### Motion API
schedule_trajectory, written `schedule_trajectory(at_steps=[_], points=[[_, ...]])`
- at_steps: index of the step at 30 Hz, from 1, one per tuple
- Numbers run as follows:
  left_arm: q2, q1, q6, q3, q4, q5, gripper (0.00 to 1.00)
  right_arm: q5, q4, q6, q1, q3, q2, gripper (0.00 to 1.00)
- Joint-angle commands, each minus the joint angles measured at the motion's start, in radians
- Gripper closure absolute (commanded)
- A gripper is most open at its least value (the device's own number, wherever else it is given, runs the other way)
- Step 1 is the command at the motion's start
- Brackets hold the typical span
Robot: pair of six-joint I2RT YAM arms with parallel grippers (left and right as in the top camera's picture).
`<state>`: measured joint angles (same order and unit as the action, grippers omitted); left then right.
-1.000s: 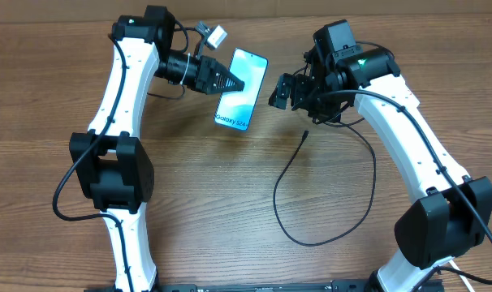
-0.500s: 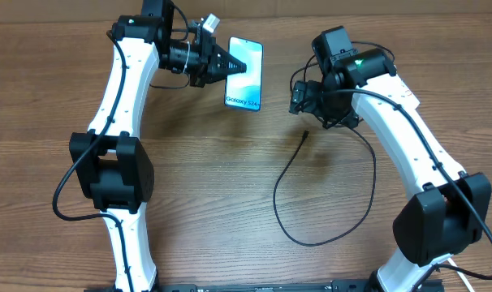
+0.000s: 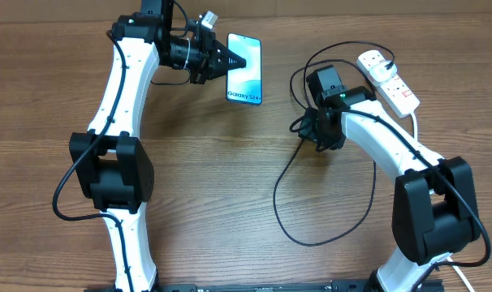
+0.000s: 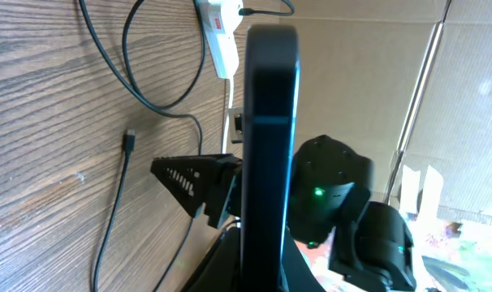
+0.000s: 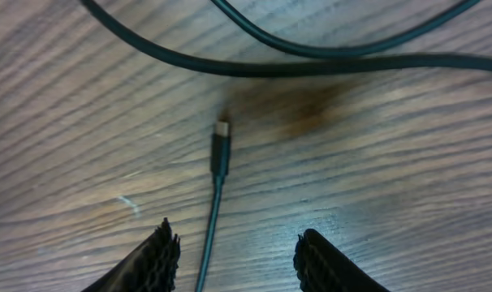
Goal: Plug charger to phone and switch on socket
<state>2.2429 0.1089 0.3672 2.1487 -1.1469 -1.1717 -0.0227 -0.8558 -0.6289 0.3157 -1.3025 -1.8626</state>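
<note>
My left gripper (image 3: 230, 63) is shut on the phone (image 3: 244, 68), holding it off the table at the back; its blue screen faces up in the overhead view, and only its dark edge (image 4: 267, 138) shows in the left wrist view. The charger, a thin black cable (image 3: 280, 212), loops across the table. Its connector tip (image 5: 221, 148) lies on the wood. My right gripper (image 5: 239, 253) is open just above the cable, one finger on each side, a little behind the tip. The white socket strip (image 3: 387, 79) lies at the back right with the plug in it.
The socket strip also shows in the left wrist view (image 4: 222, 32). A thick white cable (image 3: 416, 130) runs from it toward the right arm. Cardboard walls stand behind the table.
My right gripper has come down and toward the cable's tip, uncovering the socket strip. My left gripper has lifted and turned the phone a little toward the back.
</note>
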Motion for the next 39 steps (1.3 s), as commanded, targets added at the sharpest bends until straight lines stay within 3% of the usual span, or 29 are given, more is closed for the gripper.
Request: schedule_trajectory(at_steps=[1, 5, 15, 23, 39], points=[[-0.025, -0.003, -0.009, 0.016, -0.001, -0.025, 0.96, 0.002, 0.064, -0.056, 0.006, 0.055, -0.003, 0.59], [-0.025, -0.003, -0.016, 0.016, -0.005, -0.025, 0.96, 0.028, 0.111, -0.064, 0.006, 0.075, -0.005, 0.66], [-0.025, -0.003, -0.024, 0.016, -0.008, -0.025, 0.96, 0.016, 0.18, -0.095, 0.038, 0.075, -0.092, 0.67], [-0.025, -0.003, -0.024, 0.016, -0.008, -0.024, 0.96, -0.114, 0.179, -0.116, 0.043, 0.075, -0.104, 0.75], [-0.025, -0.003, -0.024, 0.016, -0.008, -0.023, 0.96, -0.069, 0.197, -0.115, 0.043, 0.075, -0.133, 0.85]])
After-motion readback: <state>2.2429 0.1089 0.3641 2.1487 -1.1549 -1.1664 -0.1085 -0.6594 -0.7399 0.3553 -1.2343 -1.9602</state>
